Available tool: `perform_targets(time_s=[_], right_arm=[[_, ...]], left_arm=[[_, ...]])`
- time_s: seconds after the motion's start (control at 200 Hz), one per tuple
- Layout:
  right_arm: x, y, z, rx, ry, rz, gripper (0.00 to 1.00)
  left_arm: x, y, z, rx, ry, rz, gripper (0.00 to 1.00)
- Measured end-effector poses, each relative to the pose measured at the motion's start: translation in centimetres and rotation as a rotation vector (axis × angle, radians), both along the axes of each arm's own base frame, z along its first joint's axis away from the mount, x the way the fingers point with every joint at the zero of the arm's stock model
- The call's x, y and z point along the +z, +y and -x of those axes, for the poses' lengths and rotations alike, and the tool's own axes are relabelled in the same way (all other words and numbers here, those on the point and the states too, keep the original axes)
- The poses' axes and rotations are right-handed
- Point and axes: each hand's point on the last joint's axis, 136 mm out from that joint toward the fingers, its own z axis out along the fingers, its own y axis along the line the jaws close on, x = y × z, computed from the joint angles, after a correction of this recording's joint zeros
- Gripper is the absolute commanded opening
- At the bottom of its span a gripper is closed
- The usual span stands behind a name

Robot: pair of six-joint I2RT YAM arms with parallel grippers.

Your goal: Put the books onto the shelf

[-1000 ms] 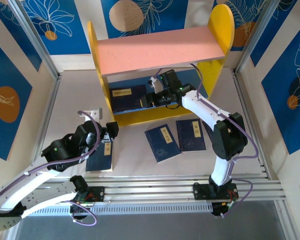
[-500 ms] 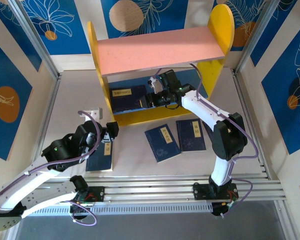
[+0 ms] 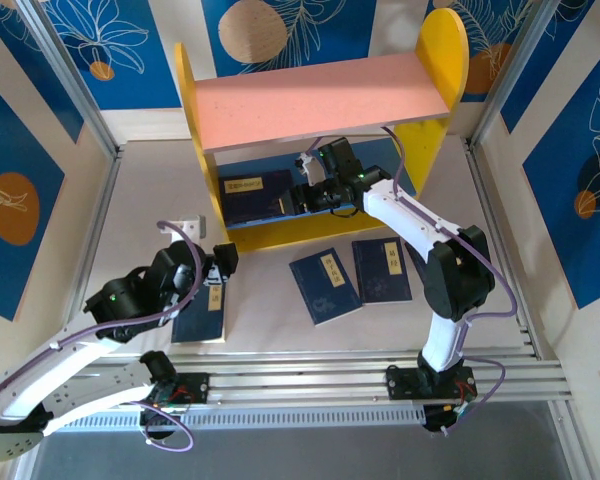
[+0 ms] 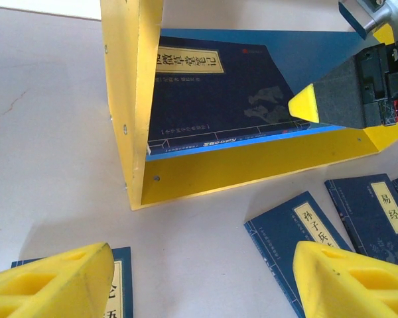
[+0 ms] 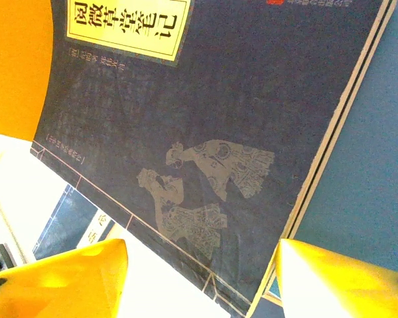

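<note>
On the shelf (image 3: 442, 50) lies a thin, flat, rectangular navy book (image 4: 212, 99).

Both arms look alike to me. The left arm (image 3: 50, 362) and the right arm (image 3: 405, 218) have glossy white links joined by chunky black housings. A small green light (image 3: 110, 297) glows on a housing of each. Thin purple cables (image 3: 180, 230) loop loosely from joint to joint (one more curls under the left base). The bases (image 3: 435, 385) are black blocks showing bits of red wiring, bolted to a silver slotted rail (image 3: 310, 378). The left gripper (image 4: 204, 258) and the right gripper (image 5: 202, 265) carry thick, wedge-shaped yellow fingers (image 4: 53, 281) with moulded hollows along their sides. The right gripper's body is boxy and black.
</note>
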Motion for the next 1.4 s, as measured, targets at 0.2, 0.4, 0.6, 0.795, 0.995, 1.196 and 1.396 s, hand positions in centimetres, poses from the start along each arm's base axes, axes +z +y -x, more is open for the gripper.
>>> perform_targets(time_s=[0.2, 0.4, 0.6, 0.795, 0.995, 1.196, 1.396], right_arm=[[0.17, 0.05, -0.01, 0.001, -0.002, -0.001, 0.61], [0.19, 0.05, -0.01, 0.001, -0.002, -0.001, 0.61], [0.19, 0.05, -0.01, 0.001, -0.002, -0.001, 0.61], [0.29, 0.08, -0.06, 0.001, -0.002, -0.001, 0.61], [0.69, 0.19, -0.23, 0.001, -0.008, -0.006, 0.61], [0.65, 0.23, -0.31, 0.001, -0.008, -0.005, 0.61], [0.21, 0.26, -0.4, 0.0, 0.001, 0.001, 0.61]], left_arm=[[-0.09, -0.05, -0.04, 0.0, 0.002, -0.003, 0.72], [-0.09, -0.05, -0.04, 0.0, 0.003, -0.003, 0.72], [-0.09, -0.05, -0.04, 0.0, 0.002, -0.003, 0.72], [-0.09, -0.06, -0.04, 0.0, 0.002, -0.003, 0.72], [-0.09, -0.04, -0.03, 0.0, 0.002, -0.003, 0.72], [-0.09, -0.04, -0.03, 0.0, 0.002, -0.003, 0.72], [-0.09, -0.04, -0.03, 0.0, 0.002, -0.003, 0.72]])
